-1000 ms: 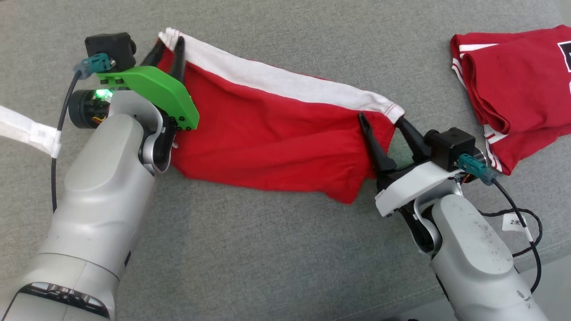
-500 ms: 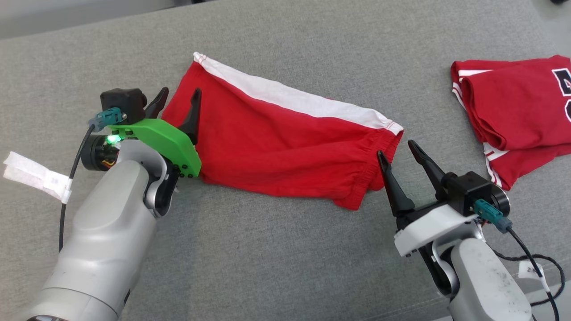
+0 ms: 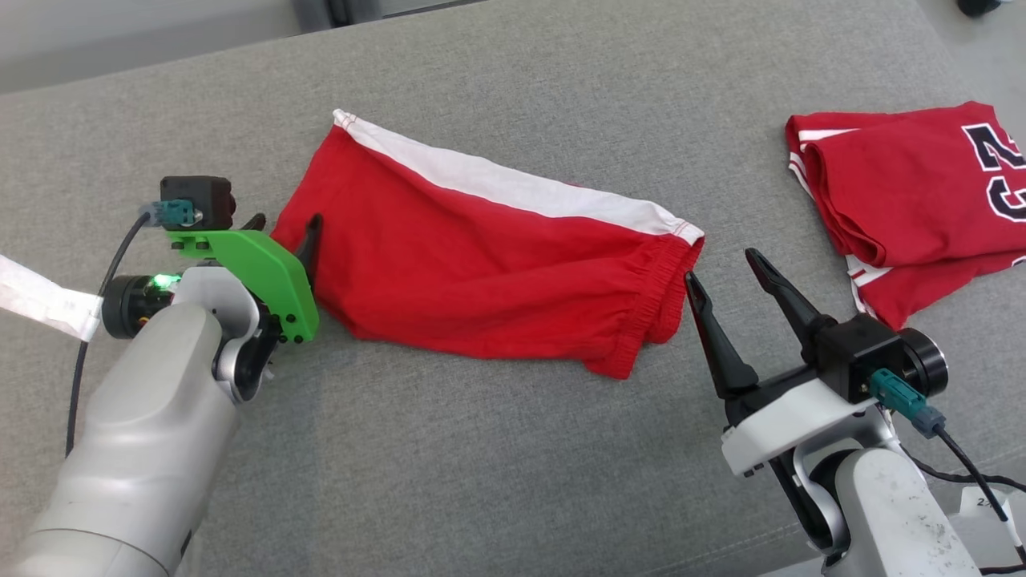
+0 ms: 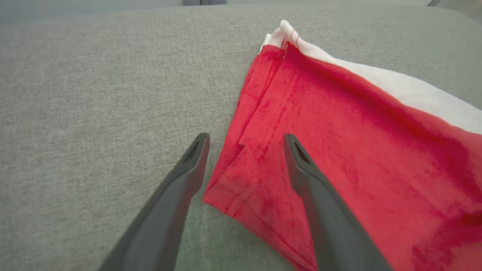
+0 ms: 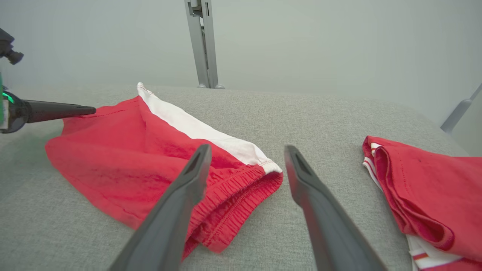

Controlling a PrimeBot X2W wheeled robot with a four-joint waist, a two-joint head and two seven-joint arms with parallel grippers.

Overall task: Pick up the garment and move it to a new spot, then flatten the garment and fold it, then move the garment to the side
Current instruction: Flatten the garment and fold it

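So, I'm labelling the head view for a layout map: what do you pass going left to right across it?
From the left: white fabric strap → left gripper → red shorts with a white side stripe → right gripper → folded red jersey with dark numbers.

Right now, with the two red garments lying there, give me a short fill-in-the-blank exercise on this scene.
1. The shorts have a ___ stripe along one edge.
2. The jaws of the left gripper and the right gripper both stand ___.
3. By the robot's own sides, the folded jersey lies on the shorts' ___ side.
Missing words: white; open; right.
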